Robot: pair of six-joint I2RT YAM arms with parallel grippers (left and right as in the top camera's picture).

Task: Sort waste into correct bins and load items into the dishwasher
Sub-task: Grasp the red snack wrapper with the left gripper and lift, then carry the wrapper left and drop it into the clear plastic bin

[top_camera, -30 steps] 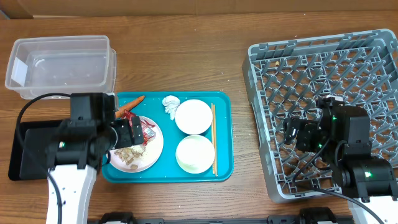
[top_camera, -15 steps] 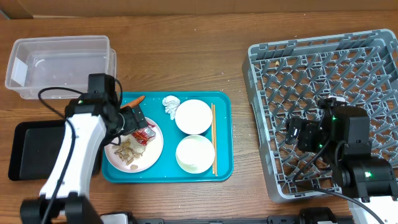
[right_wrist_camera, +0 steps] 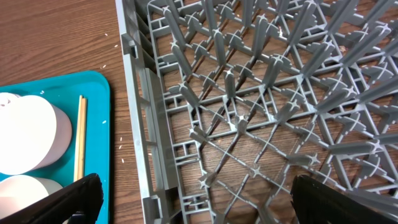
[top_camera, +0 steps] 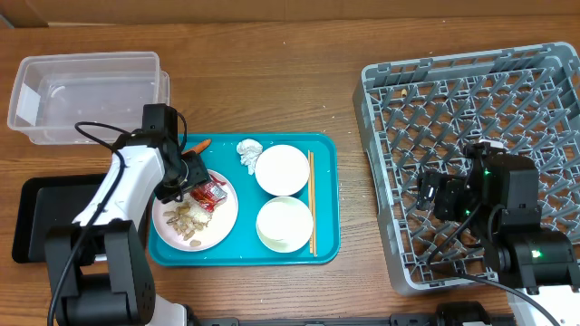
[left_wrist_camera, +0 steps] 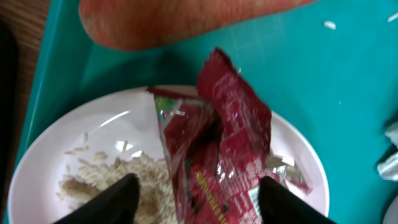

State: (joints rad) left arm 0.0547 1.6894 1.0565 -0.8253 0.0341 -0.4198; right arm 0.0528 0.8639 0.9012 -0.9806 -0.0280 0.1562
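My left gripper point(top_camera: 188, 172) point(left_wrist_camera: 200, 202) is partly open and low over the white plate point(top_camera: 227, 222) point(left_wrist_camera: 81, 137). Its fingers straddle the crumpled red wrapper point(top_camera: 210, 191) point(left_wrist_camera: 227, 137) and are closing on it. Rice and beige scraps point(top_camera: 186, 222) point(left_wrist_camera: 140, 174) lie on the plate beside the wrapper. The orange carrot point(top_camera: 200, 145) point(left_wrist_camera: 174, 18) lies just beyond the plate on the teal tray point(top_camera: 326, 244). The white tissue point(top_camera: 247, 149), two white bowls point(top_camera: 282, 169) point(top_camera: 285, 224) and the chopsticks point(top_camera: 312, 201) are also on that tray. My right gripper point(top_camera: 433, 195) point(right_wrist_camera: 196, 199) is open and empty over the grey dish rack point(top_camera: 471, 100) point(right_wrist_camera: 249, 93).
The clear plastic tub point(top_camera: 91, 95) stands at the back left. The black tray point(top_camera: 41, 222) lies at the front left, partly under my left arm. Bare wooden table lies between the teal tray and the rack.
My left arm has moved down towards the plate, and its gripper has come down around the red wrapper. The right arm has not moved.
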